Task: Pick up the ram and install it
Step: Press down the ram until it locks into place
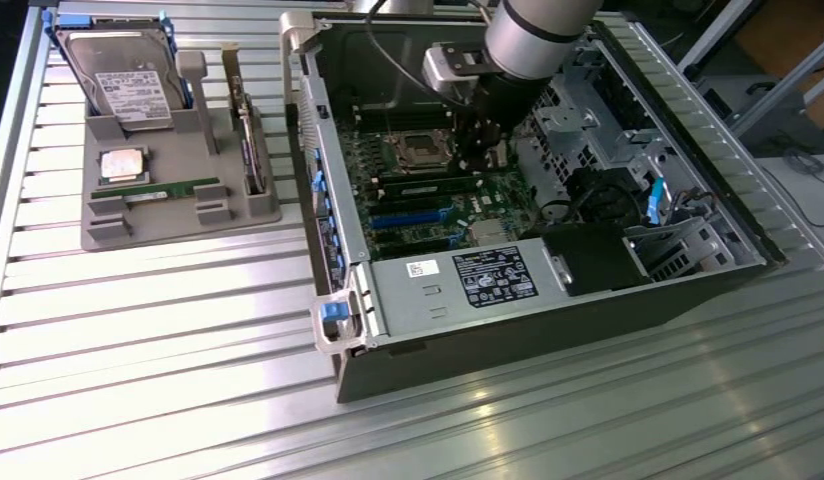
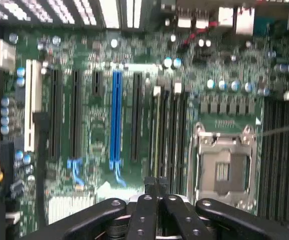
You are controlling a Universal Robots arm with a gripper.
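Hand [image 2: 157, 183]: black fingers clenched tip to tip, nothing visible between them. It hangs low inside the open dark-grey metal computer case [image 1: 426, 355], just over the black memory slots [image 2: 167, 130] beside the square silver processor socket [image 2: 223, 167]. I cannot tell whether a stick already sits in the slot under the fingertips.

Judgement: seating push. Any press should go straight down, centred on one slot, clear of the socket, until the white end clips [image 2: 157, 91] latch.

The long green ram stick [image 1: 172, 190] lies flat in the grey moulded tray [image 1: 132, 232] on the ribbed aluminium bench [image 1: 546, 440], well apart from the hand.
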